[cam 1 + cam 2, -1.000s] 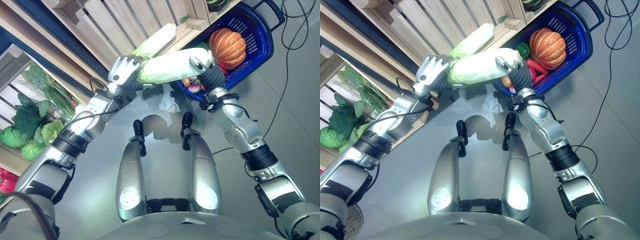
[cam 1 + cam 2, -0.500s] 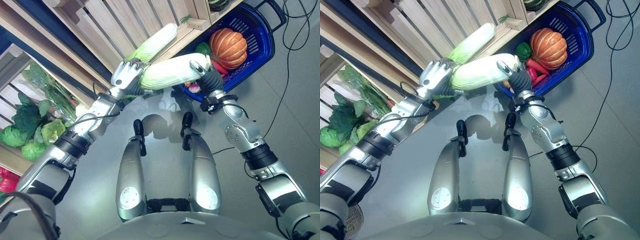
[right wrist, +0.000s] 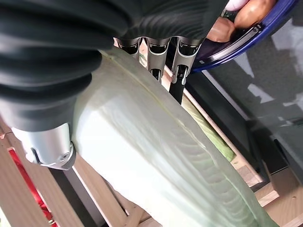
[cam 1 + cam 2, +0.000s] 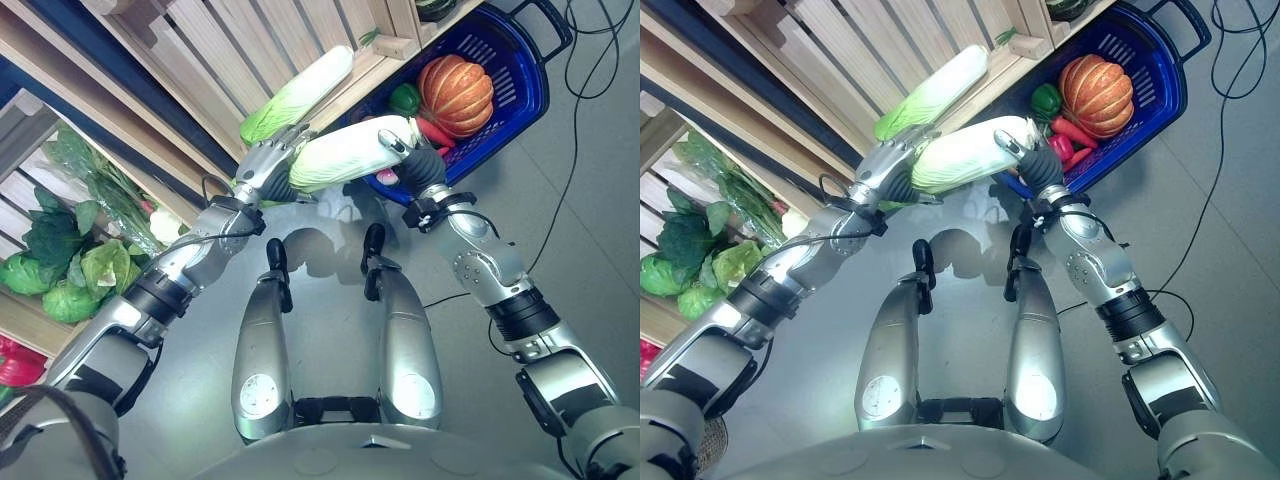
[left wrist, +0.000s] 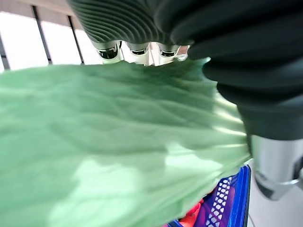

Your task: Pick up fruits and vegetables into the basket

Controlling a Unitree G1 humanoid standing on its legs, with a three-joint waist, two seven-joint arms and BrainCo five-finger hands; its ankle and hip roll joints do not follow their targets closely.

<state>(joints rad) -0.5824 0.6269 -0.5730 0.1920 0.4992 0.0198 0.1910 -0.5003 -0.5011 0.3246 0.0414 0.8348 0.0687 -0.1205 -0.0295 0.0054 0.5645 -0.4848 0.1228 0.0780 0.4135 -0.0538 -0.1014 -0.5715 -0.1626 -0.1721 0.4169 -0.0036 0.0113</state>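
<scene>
Cabbage (image 4: 345, 152), long and pale, hangs level between my two hands, left hand (image 4: 265, 170) open against its leafy end, right hand (image 4: 415, 160) gripping its white base, just beside the blue basket (image 4: 520, 95).

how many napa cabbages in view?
2: one cabbage held between left hand and right hand, one cabbage on the wooden shelf. Others may be hidden.

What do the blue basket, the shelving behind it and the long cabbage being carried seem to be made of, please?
Blue basket: apparently moulded plastic, glossy, with slotted lattice walls. Shelving: pale unfinished wood, going by its slats and visible grain. Long cabbage: pale, ribbed and faintly shiny between the left hand and right hand; whether real leaf or a plastic replica is unclear.
</scene>
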